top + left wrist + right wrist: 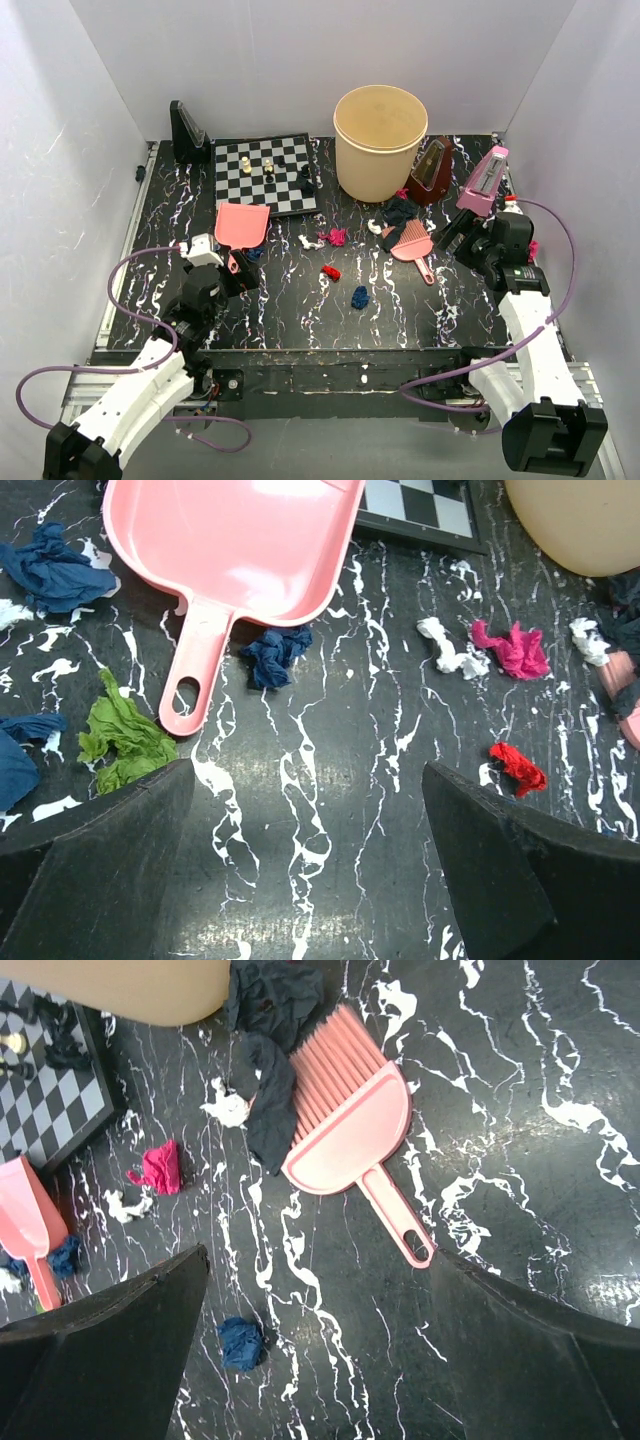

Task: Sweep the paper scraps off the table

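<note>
Paper scraps lie across the black veined table [300, 320]: magenta [336, 237], white [310, 241], red [331, 272], dark blue [360, 296], and black lumps [398, 212] against the pink brush [412, 243]. My left gripper [238, 272] is open and empty just below the pink dustpan [241, 224]. In the left wrist view the gripper [308, 770] hangs over bare table, with the dustpan handle [195, 665], a dark blue scrap [275, 652] and a green scrap [125, 735] ahead. My right gripper [455, 232] is open and empty; in its wrist view [320, 1255] the brush handle [400, 1225] ends by the right finger.
A cream bucket [380, 140] stands at the back centre. A chessboard [265, 175] with pieces lies to its left and a black stand [188, 133] in the back left corner. A brown metronome [430, 170] and a pink one [483, 182] stand at the back right. White walls enclose the table.
</note>
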Controlling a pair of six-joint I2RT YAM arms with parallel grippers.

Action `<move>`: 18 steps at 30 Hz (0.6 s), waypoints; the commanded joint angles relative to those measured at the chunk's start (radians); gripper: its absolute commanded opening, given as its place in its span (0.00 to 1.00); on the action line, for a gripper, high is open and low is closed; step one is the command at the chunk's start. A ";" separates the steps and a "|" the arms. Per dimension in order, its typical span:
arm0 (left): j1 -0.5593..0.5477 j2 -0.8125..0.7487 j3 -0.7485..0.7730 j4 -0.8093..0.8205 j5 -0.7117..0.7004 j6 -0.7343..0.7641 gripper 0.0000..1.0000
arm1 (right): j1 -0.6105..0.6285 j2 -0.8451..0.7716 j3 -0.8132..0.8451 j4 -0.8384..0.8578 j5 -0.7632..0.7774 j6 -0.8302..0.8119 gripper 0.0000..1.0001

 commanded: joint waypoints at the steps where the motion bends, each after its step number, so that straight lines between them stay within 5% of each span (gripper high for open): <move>1: -0.002 0.046 0.035 -0.009 -0.059 0.011 0.98 | -0.005 -0.048 -0.024 0.001 0.089 0.066 0.98; 9: -0.002 0.207 0.139 -0.052 -0.239 0.026 0.98 | -0.005 -0.082 -0.096 0.163 -0.055 0.080 0.92; 18: 0.033 0.355 0.211 -0.018 -0.210 0.097 0.98 | 0.099 -0.001 -0.086 0.219 -0.083 -0.016 0.90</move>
